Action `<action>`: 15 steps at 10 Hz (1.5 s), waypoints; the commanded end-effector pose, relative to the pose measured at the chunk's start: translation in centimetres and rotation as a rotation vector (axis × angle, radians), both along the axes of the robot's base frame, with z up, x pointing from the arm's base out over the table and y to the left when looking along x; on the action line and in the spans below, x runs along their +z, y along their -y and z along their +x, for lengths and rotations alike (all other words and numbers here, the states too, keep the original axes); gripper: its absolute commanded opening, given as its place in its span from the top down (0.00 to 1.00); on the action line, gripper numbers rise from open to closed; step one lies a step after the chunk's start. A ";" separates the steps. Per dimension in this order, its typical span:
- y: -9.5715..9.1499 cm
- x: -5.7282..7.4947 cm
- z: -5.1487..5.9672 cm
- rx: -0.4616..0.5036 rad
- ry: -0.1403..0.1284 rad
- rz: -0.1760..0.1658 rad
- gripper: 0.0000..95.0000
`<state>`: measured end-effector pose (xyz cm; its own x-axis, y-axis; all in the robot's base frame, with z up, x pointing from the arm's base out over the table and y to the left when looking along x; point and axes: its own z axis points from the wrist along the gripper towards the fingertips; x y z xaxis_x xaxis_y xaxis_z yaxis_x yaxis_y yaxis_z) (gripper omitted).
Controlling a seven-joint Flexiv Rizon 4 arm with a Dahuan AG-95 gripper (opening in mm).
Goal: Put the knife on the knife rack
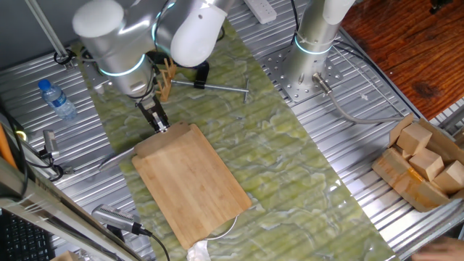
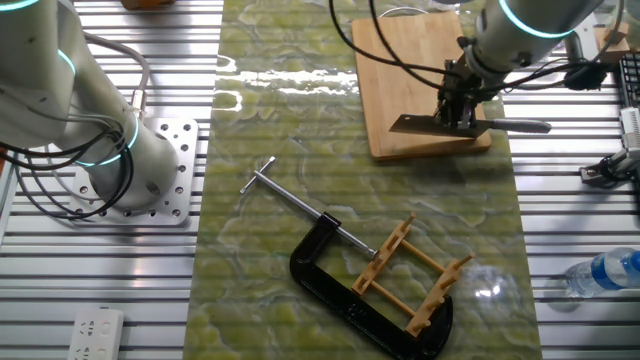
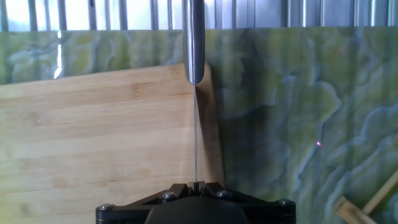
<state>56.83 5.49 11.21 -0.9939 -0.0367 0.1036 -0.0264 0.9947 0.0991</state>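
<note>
Your gripper (image 2: 458, 110) has the knife (image 2: 440, 124) pinched edge-on between nearly closed fingers, gripping the blade along its spine. The blade hangs below the fingers over the near corner of the bamboo cutting board (image 2: 415, 70), apparently just clear of it. Seen in the other fixed view, the knife's long axis runs level, with the slim silver handle (image 2: 515, 126) sticking out sideways past the board's edge; in the hand view that handle (image 3: 195, 40) points straight ahead of the fingers.

The knife rack (image 2: 412, 273) stands well apart from the gripper, across open green mat, its pegs upright and its slots carrying nothing. It sits inside the bow of a black C-clamp (image 2: 345, 275), whose steel screw bar reaches out toward the other arm's base. So the carry likely turns on lining the blade up with the gaps between pegs while staying off that clamp.

Off beyond the mat, a cardboard box (image 1: 420, 165) holds wooden blocks.
</note>
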 end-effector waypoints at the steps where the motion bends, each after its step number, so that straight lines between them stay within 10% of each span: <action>1: -0.1 0.0 0.2 0.006 -0.015 -0.005 1.00; 15: -0.1 0.0 0.2 0.108 0.015 0.003 1.00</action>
